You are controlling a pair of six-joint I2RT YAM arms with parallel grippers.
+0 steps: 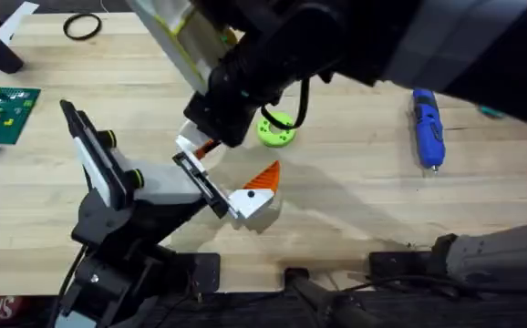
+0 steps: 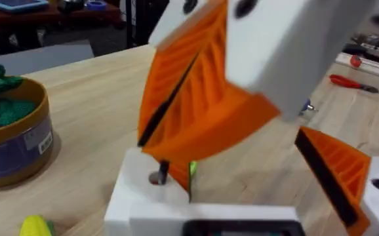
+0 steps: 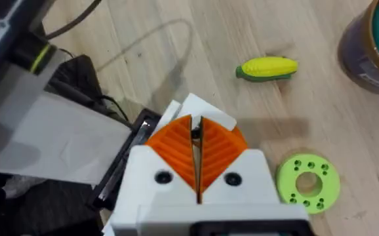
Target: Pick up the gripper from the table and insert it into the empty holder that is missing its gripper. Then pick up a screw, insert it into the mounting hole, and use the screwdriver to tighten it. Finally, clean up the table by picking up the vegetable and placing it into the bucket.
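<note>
The holder [image 1: 159, 187] is my left arm's own head: a white body and a black rail [image 1: 200, 182], with one white block and its orange wedge [image 1: 259, 189] at the rail's near end. My left gripper [image 1: 232, 164] stands open. My right gripper [image 3: 196, 141] reaches down from above, pads shut on the small white and orange gripper [image 1: 193, 143], held at the rail's far end [image 2: 151, 187]. The blue screwdriver [image 1: 428, 128] lies at the right. The vegetable, a yellow corn cob [image 3: 268, 67], lies near the bucket [image 3: 366, 52]. I can make out no screw.
A green disc with holes [image 1: 277, 128] lies just beyond the holder. A green circuit board [image 1: 4, 105] and a black ring [image 1: 82, 26] sit at the far left. A red tool [image 2: 347, 82] lies at the right. The bucket [image 2: 19, 141] holds green items.
</note>
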